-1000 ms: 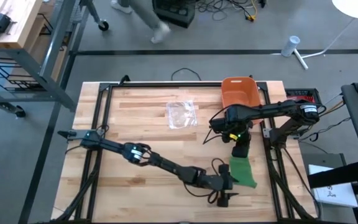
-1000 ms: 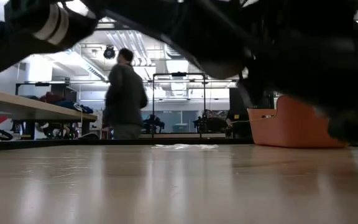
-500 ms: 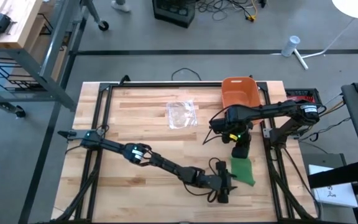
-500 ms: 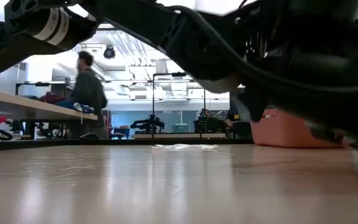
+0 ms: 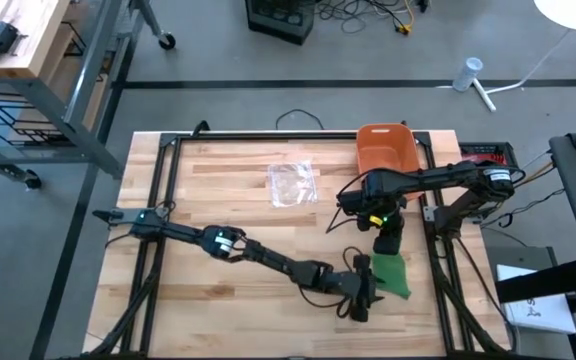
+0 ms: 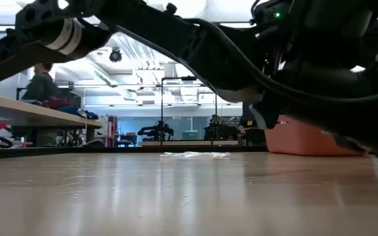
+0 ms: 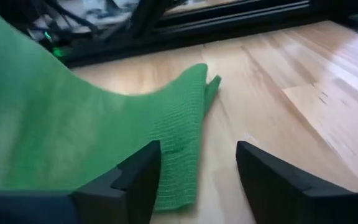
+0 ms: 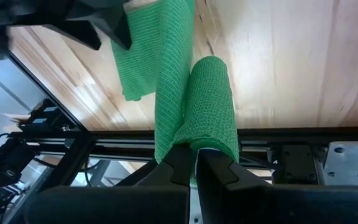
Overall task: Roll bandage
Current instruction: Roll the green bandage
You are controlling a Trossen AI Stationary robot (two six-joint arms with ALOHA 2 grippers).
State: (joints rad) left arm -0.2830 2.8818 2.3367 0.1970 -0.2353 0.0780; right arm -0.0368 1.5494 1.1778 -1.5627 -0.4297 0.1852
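Observation:
A green bandage (image 5: pixel 390 272) is near the table's right near corner, partly wound into a roll (image 8: pixel 210 93). Its loose strip (image 8: pixel 148 56) hangs down to the wood. My right gripper (image 5: pixel 386 238) is shut on the roll. My left gripper (image 5: pixel 363 290) is open, low over the table at the strip's loose end (image 7: pixel 188 112). One finger (image 7: pixel 135 180) stands over the cloth and the other (image 7: pixel 272 180) over bare wood. My right gripper pinches the roll's end (image 8: pixel 205 144) between its two fingers (image 8: pixel 178 167). It comes from the far side, slanting down, with the fingers lying along the roll. The strip runs from the roll onto the table. I cannot tell whether my left gripper touches the cloth.
An orange bin (image 5: pixel 386 148) stands at the far right of the table, just behind my right arm. A clear plastic bag (image 5: pixel 292 183) lies at the far middle. The black frame rail (image 5: pixel 438 250) runs along the right edge. A person is in the room behind the table (image 6: pixel 41 82).
My left gripper has moved a little toward the table's far edge, closer to the bandage's loose strip. My right gripper and the roll have kept still. The person in the room behind has walked to the left.

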